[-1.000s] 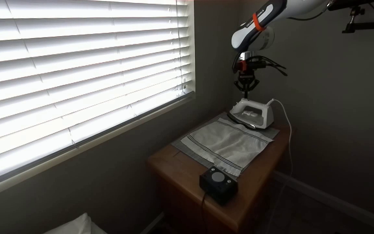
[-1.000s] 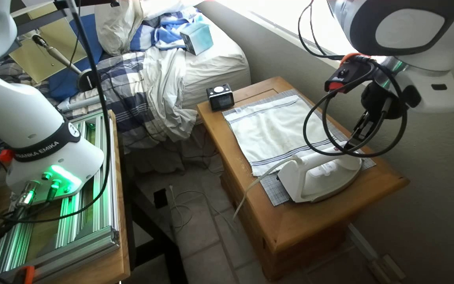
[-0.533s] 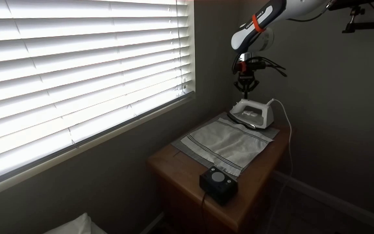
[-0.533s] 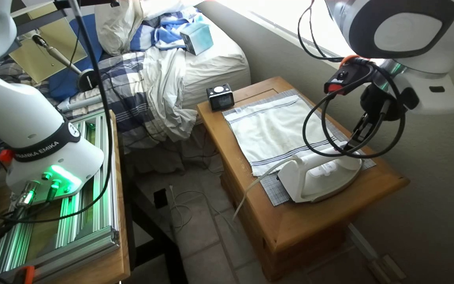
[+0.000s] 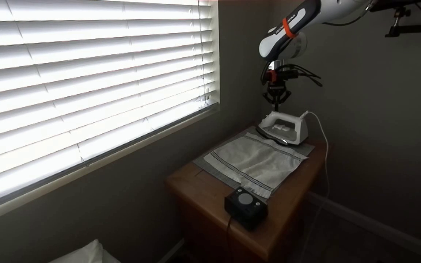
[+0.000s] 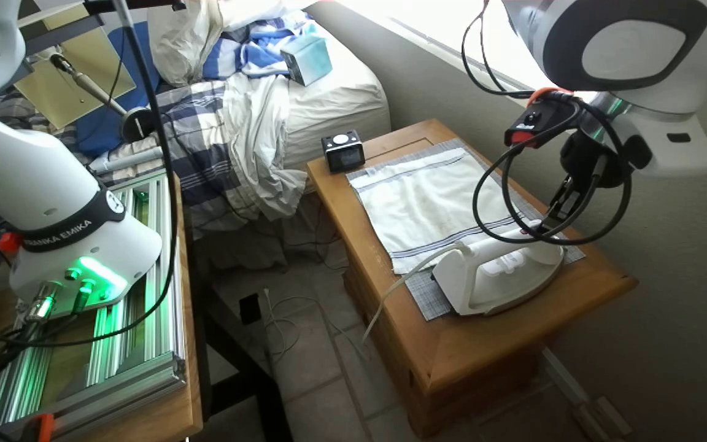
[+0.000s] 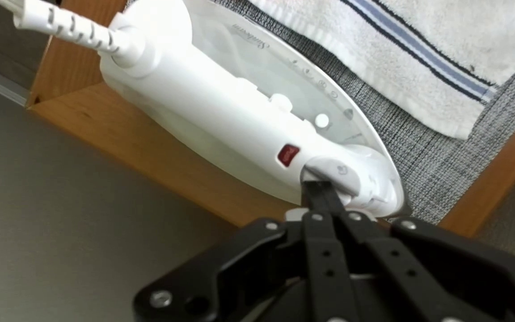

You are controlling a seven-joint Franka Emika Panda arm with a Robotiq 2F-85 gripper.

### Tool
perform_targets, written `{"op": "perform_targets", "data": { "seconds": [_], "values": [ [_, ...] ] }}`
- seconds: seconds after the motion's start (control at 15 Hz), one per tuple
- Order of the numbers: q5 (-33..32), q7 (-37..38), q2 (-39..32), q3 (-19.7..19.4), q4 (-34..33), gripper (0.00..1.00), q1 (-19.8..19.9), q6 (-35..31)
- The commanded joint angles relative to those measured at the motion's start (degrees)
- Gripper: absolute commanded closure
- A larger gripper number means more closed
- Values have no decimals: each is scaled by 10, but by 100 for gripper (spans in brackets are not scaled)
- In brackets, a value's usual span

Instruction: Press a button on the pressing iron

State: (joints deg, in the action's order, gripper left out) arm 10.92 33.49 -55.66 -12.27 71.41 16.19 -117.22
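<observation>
The white pressing iron sits at the far end of the wooden table in exterior view 1. In the wrist view, the iron shows a red button on its handle and a grey oval button nearer the nose. My gripper is shut and empty, with both fingers together. Its fingertips point down over the near side of the grey button and hide part of it. In an exterior view the gripper stands upright at the front top of the handle. I cannot tell whether it is touching.
A striped white towel lies on a grey mat beside the iron. A black box with a round top dial stands at the table's other end. The iron's white cord hangs off the side. A wall stands close behind.
The arm has shifted very slightly, with the wrist moving a little down. The gripper stays shut over the handle's front, and the iron has not moved.
</observation>
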Motion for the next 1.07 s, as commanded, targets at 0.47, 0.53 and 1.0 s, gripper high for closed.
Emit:
{"op": "perform_targets", "data": {
  "seconds": [0.47, 0.53, 1.0],
  "values": [
    [8, -32, 44, 7, 21, 100, 4, -52],
    [10, -40, 56, 8, 29, 100, 5, -55],
    [-7, -202, 182, 19, 117, 54, 5, -6]
  ]
}}
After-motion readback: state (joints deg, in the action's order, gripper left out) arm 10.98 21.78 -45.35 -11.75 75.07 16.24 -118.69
